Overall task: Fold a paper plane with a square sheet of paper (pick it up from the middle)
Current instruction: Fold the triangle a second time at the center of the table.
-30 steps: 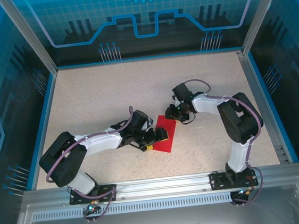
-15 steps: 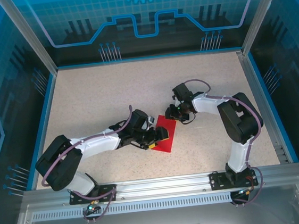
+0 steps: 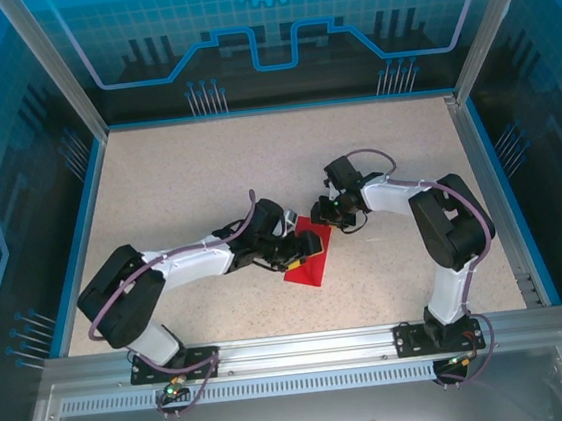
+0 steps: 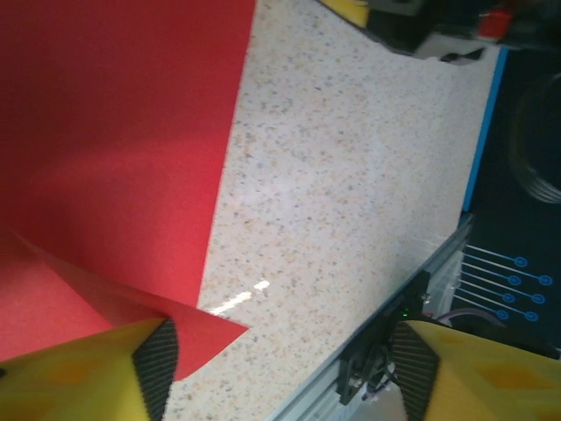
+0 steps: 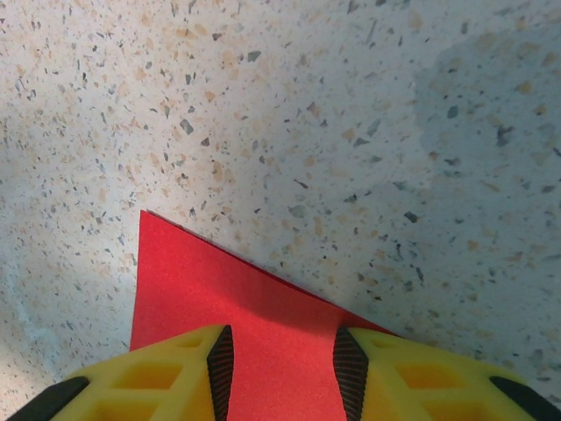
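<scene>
The square sheet of paper is bright red and lies on the table between the two arms. Its left part is lifted and curled over where my left gripper meets it. In the left wrist view the sheet fills the upper left, and one raised corner rests against the left finger's pad. My left gripper stands open with a wide gap. My right gripper sits low over the sheet's far corner. It is open, with the flat paper between its fingertips.
The speckled table is walled by a blue rim and clear panels. A metal rail runs along the near edge, also seen in the left wrist view. Open table lies behind and to the left of the arms.
My left gripper has pushed right over the sheet while its jaws narrowed, and the sheet's left side has lifted and folded inward. The right gripper has stayed on the far corner.
</scene>
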Controlling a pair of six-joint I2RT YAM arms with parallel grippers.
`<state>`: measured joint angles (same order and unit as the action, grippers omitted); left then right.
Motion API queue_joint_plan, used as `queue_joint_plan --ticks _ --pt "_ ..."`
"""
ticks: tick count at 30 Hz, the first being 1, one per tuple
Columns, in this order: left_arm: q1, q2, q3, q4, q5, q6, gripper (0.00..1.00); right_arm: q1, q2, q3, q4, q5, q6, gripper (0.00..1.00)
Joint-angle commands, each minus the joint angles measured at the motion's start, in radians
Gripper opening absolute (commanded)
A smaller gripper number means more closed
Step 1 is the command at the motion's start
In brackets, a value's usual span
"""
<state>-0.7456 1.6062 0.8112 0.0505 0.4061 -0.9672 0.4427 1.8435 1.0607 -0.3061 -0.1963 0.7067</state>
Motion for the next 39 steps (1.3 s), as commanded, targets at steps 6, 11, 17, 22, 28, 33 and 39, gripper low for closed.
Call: queue_joint_plan --ticks 6,11,17,22,28,33,39 --pt "-0.006 0.050 0.013 -0.020 -0.077 0.022 0.42 -0.021 -0.122 -0.038 -0.023 -0.082 -0.073 0.39" --pt "-0.006 0.057 -0.001 -0.027 -0.107 0.023 0.28 -0.008 -0.245 -0.151 0.020 -0.181 -0.119 0.38" --pt "-0.006 0.061 -0.005 -0.032 -0.117 0.025 0.16 0.032 -0.358 -0.294 0.051 -0.245 -0.115 0.34" --pt "-0.006 0.066 -0.008 -0.032 -0.121 0.027 0.11 0.054 -0.372 -0.343 0.096 -0.280 -0.099 0.30" --pt "-0.009 0.065 -0.004 -0.033 -0.119 0.027 0.09 0.074 -0.330 -0.348 0.141 -0.312 -0.086 0.29" --pt "-0.010 0.066 0.000 -0.037 -0.120 0.027 0.08 0.082 -0.305 -0.346 0.155 -0.322 -0.084 0.29" --pt "-0.011 0.063 0.001 -0.041 -0.121 0.027 0.07 0.083 -0.276 -0.344 0.157 -0.316 -0.085 0.26"
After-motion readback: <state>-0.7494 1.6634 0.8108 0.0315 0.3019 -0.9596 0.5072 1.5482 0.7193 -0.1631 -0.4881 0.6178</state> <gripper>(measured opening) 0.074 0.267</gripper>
